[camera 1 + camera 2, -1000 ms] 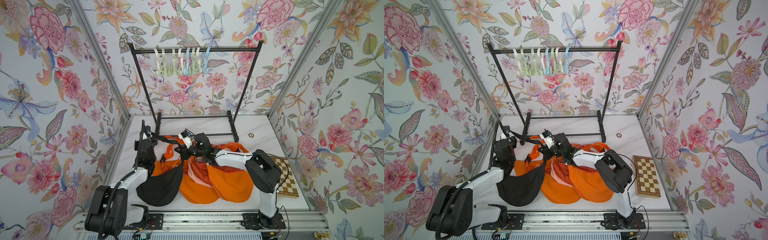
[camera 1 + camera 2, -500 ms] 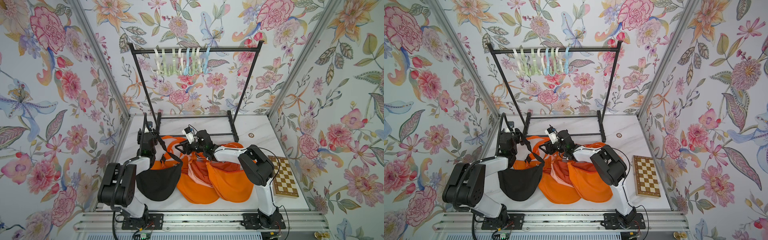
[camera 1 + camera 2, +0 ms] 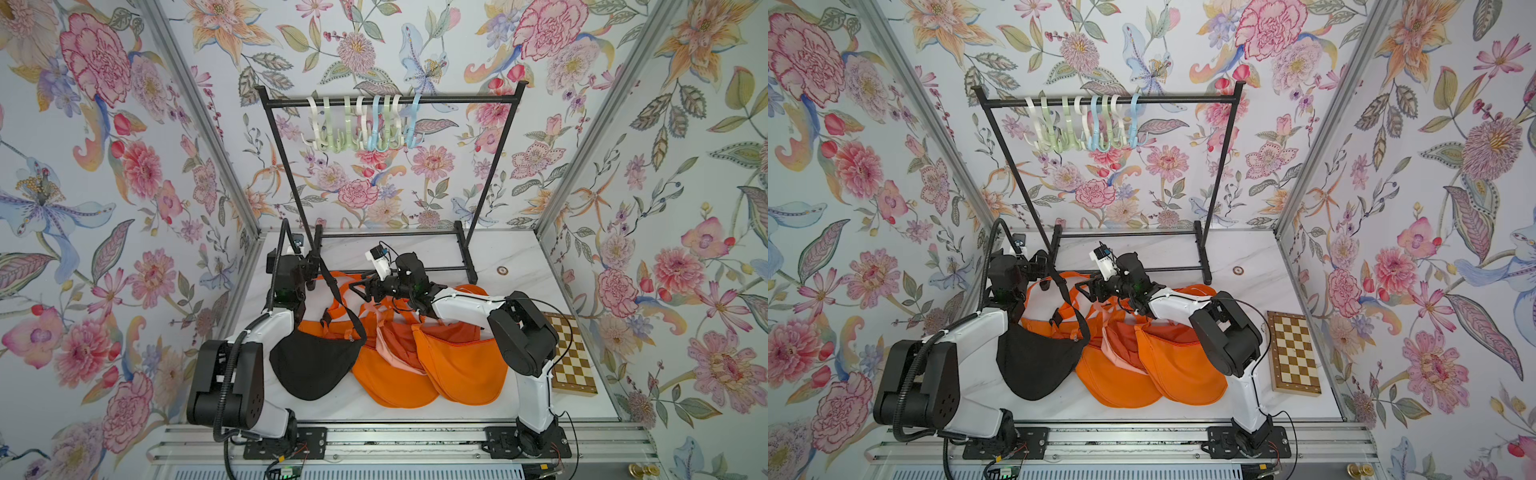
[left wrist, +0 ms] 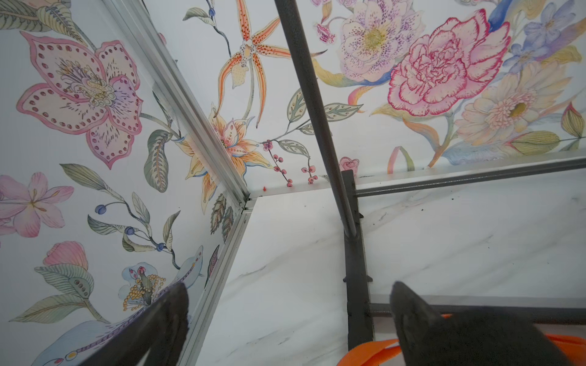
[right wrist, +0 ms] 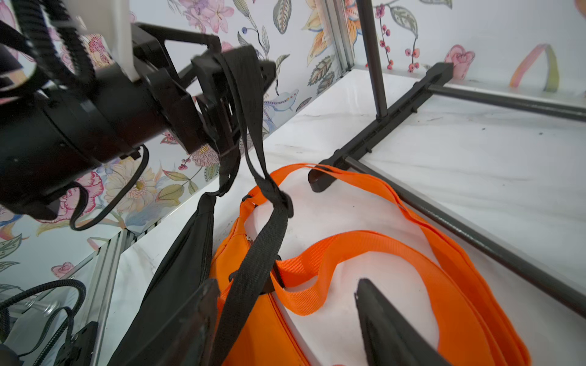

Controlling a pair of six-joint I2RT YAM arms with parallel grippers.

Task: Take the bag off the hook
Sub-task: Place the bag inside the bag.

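The black bag (image 3: 316, 365) lies on the white table beside several orange bags (image 3: 432, 365). Its black strap (image 5: 250, 120) is draped over my left gripper (image 3: 311, 269) and runs down to the bag. In the left wrist view the left gripper (image 4: 288, 304) is open with nothing between its fingers. My right gripper (image 3: 359, 289) hovers over the orange straps. In its wrist view the right gripper (image 5: 287, 301) is open, and the black strap and an orange strap (image 5: 304, 294) pass loosely between the fingers. Every pastel hook (image 3: 361, 124) on the rail is bare.
The black rack's foot bars (image 3: 390, 270) and left post (image 4: 310, 104) stand close behind both grippers. The left wall and its metal frame (image 4: 215, 285) are next to the left gripper. A chessboard (image 3: 573, 353) lies at the right, and a small ring (image 3: 502, 270) near the back.
Both grippers have opened. The black strap, held taut between them a second ago, now sags from the left gripper. The left arm has drawn back toward the rack post.
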